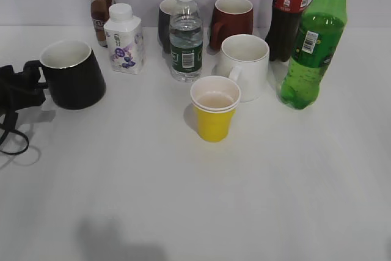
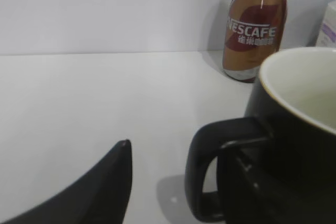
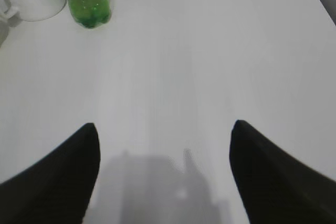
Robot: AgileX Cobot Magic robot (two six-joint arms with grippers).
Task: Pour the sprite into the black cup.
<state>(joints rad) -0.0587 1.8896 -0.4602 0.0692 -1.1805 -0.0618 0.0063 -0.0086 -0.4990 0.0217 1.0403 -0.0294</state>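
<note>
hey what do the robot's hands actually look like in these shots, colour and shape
Both look black and matte. The right hand shows two broad fingers tapering to rounded tips. The left hand shows two similar curved, pointed fingers in its wrist view; from outside it is a dark blocky shape with thin black cable loops beneath. No markings are visible.

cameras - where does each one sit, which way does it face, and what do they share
Exterior: raised in front of the table, slanting down at bottles and cups; left gripper at the black cup.
Left wrist: low on the table, facing the black cup's handle; both fingertips show.
Right wrist: high, looking down and forward at the sprite; both fingertips show, apart.
Shared: the exterior also shows the sprite.
</note>
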